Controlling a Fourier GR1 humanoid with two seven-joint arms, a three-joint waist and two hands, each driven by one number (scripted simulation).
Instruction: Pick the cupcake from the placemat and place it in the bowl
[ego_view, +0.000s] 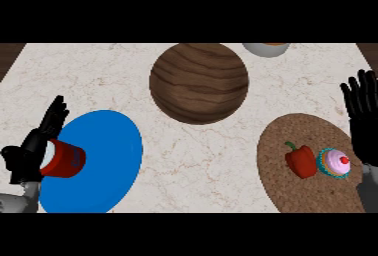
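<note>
The cupcake (336, 163), pink frosting with a red cherry in a teal wrapper, sits on the round brown placemat (310, 192) at the right. A red bell pepper (300, 160) touches its left side. The wooden bowl (199, 82) lies at the top middle, well away from the placemat. My right hand (363, 117) is open at the right edge with fingers pointing up, just right of and above the cupcake and not touching it. My left hand (33, 146) rests open at the left edge, fingers up.
A blue plate (103, 170) lies at the left with a red cup (65, 158) on its side, right beside my left hand. A grey bowl (266, 48) shows partly at the top edge. Bare marble counter (199, 160) separates the plate and the placemat.
</note>
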